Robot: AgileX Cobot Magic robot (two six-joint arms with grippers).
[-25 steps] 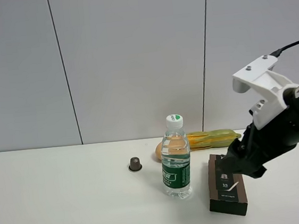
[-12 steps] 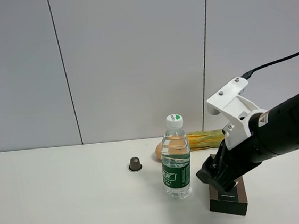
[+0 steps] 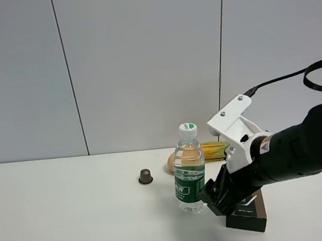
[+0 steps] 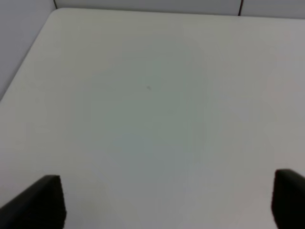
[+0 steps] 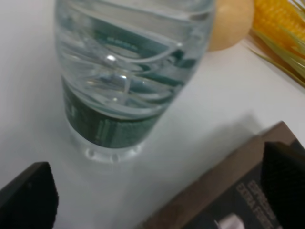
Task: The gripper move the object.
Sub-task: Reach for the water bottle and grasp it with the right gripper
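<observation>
Water bottle [image 3: 189, 172], clear with a white screw cap and a green label, stands upright near the middle of the white worktop [image 3: 74, 222] and is the tallest thing on it. Taking the foot of the bottle as the centre of a clock in the high view, a small dark capsule [image 3: 145, 176] sits at 10 o'clock, well apart from it. An orange round fruit [image 3: 173, 163] lies at about 11 o'clock, just behind the bottle and partly hidden by it. A corn cob [image 3: 224, 149] with a green husk lies at 1 o'clock, close to the wall. A dark brown box [image 3: 248, 209] lies flat at 4 o'clock, near the bottle but not touching it. The right end effector [image 3: 210, 195] is low at 3 o'clock, above the box, and its black tip is just beside the lower part of the bottle; from this view I cannot tell if they touch. A white bracket [image 3: 234, 127] sits on top of it. In the right wrist view its two fingers [image 5: 28, 200] are spread far from each other and hold nothing. The bottle foot stands ahead of the gap between them, and a corner of the box is next to one finger. The left end effector [image 4: 164, 200], in its own wrist view, is also spread wide, holds nothing and hangs over the white worktop near one of its corners.
</observation>
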